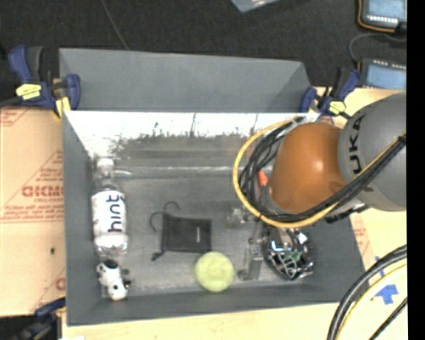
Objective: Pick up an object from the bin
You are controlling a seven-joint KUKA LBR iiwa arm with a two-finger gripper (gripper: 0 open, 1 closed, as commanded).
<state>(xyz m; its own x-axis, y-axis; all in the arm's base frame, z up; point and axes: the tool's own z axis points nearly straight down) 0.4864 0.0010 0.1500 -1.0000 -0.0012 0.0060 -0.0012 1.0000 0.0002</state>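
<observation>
Gripper [251, 255] low in the grey metal bin [180, 83], close to the floor and towards the near wall, hanging under the orange cover [304, 165] and the looped cables [246, 170] of the arm [375, 147]; whether it is apart or together cannot be told from this angle. Just beside it, on the side away from the arm, lies a yellow-green tennis ball [214, 271], fuzzy and round, resting on the floor of the bin; ball and gripper look very near, though contact cannot be made out. On the gripper's other side, tight against it, sits a dark tangle with green and white bits [290, 258]; whether it belongs to the wrist or to the bin cannot be told. A little farther out than the ball, and towards the far wall from it, a flat black pouch [186, 234] lies with its thin drawstring trailing around it. Well apart from the gripper, along the wall opposite the arm, a clear water bottle [109, 218] lies on its side, white label lettered "hint". Beside the bottle's base, in the near corner, is a small white and black toy figure [112, 278]. Count in the bin: one ball; one pouch; one bottle; one toy figure.
</observation>
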